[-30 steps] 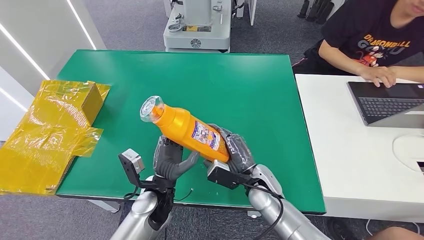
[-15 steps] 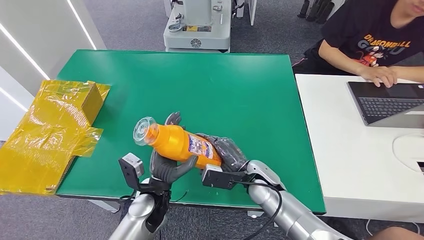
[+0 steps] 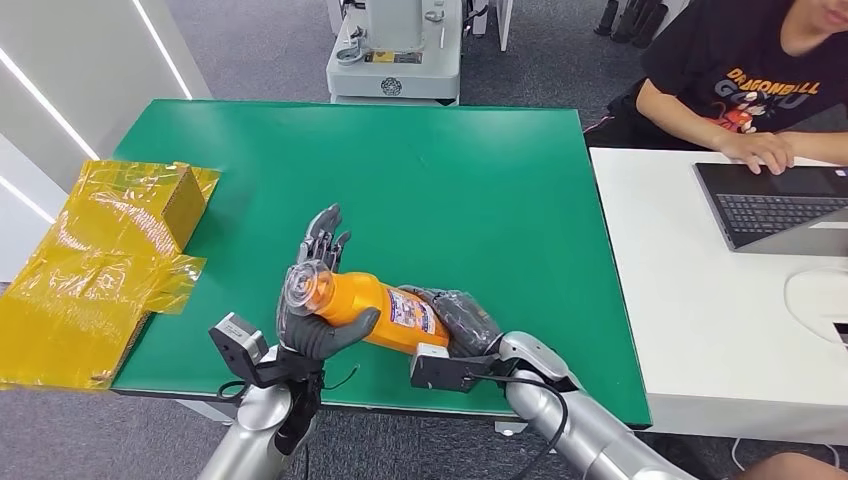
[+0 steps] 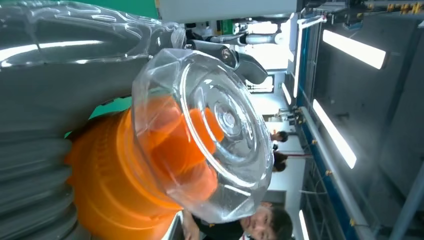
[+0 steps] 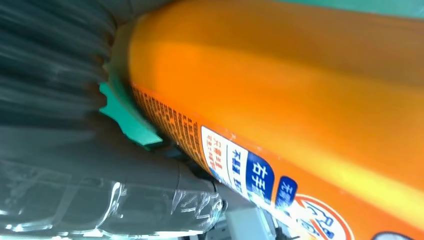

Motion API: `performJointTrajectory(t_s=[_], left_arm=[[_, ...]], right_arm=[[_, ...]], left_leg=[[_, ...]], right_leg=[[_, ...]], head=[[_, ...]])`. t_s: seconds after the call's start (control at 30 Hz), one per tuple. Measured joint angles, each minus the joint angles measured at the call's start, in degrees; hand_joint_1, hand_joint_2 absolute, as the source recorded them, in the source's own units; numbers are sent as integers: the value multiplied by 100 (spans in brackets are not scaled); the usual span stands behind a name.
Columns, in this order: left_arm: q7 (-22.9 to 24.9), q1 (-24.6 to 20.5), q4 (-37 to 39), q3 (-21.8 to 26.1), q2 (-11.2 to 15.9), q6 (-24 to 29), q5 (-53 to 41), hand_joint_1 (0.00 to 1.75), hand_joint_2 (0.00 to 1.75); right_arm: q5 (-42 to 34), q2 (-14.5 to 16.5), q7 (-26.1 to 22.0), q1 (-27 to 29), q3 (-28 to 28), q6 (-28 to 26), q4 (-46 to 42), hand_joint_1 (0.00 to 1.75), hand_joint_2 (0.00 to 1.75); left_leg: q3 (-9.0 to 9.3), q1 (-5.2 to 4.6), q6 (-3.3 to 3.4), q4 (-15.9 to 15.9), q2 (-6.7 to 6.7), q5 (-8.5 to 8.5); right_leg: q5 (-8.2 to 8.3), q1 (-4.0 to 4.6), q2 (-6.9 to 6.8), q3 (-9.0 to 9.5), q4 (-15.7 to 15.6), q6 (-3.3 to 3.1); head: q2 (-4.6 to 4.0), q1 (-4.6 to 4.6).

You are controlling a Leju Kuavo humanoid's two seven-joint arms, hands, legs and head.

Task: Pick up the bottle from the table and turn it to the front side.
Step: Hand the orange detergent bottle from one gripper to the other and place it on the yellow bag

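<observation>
An orange bottle point(image 3: 372, 308) with a clear faceted cap point(image 3: 303, 285) is held tilted above the green table point(image 3: 450, 180), cap end higher than the base, near its front edge, label facing up. My right hand point(image 3: 462, 320) grips its base end. My left hand point(image 3: 312, 328) is at the cap end, thumb curled against the neck, fingers point(image 3: 322, 236) stretched out behind the cap. In the left wrist view the cap point(image 4: 220, 130) and orange shoulder point(image 4: 115, 185) sit beside the grey thumb point(image 4: 65, 90). The right wrist view has the bottle body point(image 5: 300, 85) and its label point(image 5: 250, 175) against my right hand point(image 5: 75, 165).
A box wrapped in yellow film point(image 3: 110, 250) lies over the table's left edge. A white desk point(image 3: 720, 330) with a laptop point(image 3: 770, 205) adjoins on the right, where a person point(image 3: 750, 80) sits typing. A grey machine base point(image 3: 395, 50) stands beyond the far edge.
The bottle has come down and is still tilted, cap swinging toward my body. My left hand's fingers, earlier wrapped under the bottle, have straightened out behind the cap.
</observation>
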Motion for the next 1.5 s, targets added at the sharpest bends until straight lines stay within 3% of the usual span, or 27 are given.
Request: performJointTrajectory(t_s=[0.2, 0.27, 0.33, 0.4, 0.67, 1.03, 1.07, 1.17, 1.2, 1.5], left_arm=[[-17, -79, -209, 55, 28, -18, -75, 3, 175], [60, -113, -244, 55, 30, -55, -121, 72, 175], [137, -146, -256, 55, 32, -97, -177, 157, 175], [188, -172, -256, 55, 36, -124, -220, 175, 175], [369, -339, -252, 52, 74, -187, -328, 175, 175], [473, -656, -111, -59, 46, -237, -354, 175, 175], [473, -697, -72, -82, 35, -240, -353, 154, 175], [493, -805, 37, -151, 21, -254, -346, 23, 175], [523, -829, 69, -172, 21, -262, -343, 0, 175], [789, -879, 295, -333, 25, -350, -348, 0, 175]], right_arm=[[46, -58, 23, 79, -14, 1, -124, 175, 175], [50, -62, 34, 86, -32, -11, -158, 175, 175], [60, -63, 60, 96, -63, -53, -191, 175, 175], [82, -63, 108, 125, -108, -150, -241, 175, 175], [100, -66, 213, 368, -327, -668, -522, 175, 175], [103, -66, -47, 706, -611, -1494, -788, 175, 175], [89, -66, -80, 726, -631, -1571, -792, 175, 175], [39, -66, -158, 772, -686, -1731, -793, 175, 175], [32, -66, -174, 783, -703, -1779, -794, 175, 175], [39, -58, -198, 781, -736, -1917, -859, 175, 175]], left_leg=[[0, 0, 0, 0, 1, 0], [1, 0, 0, 0, 2, 0], [1, 0, 0, 0, 2, 0], [1, 0, 0, 0, 2, 0], [-1, 0, 0, 0, 1, 0], [-3, 0, 0, 0, -6, 0], [-3, 0, 0, 0, -7, 0], [-3, 0, 0, 0, -8, 0], [-3, 0, 0, 0, -7, 0], [-3, 0, 0, 0, -7, 0]], right_leg=[[0, 0, 1, 0, 0, 0], [0, 0, 2, 0, 0, 0], [0, 0, 1, 0, 0, 0], [0, 0, 1, 0, 0, 0], [0, 0, 1, 0, 0, 0], [0, 0, -6, 3, 0, 0], [0, 0, -8, 3, 0, 0], [0, 0, -8, 3, 0, 0], [0, 0, -8, 3, 0, 0], [0, 0, -6, 2, 0, 0]], head=[[0, 0], [0, 0], [0, 1], [0, 0], [0, 0], [0, -1], [0, -1], [0, 1], [0, 0], [0, -1]])
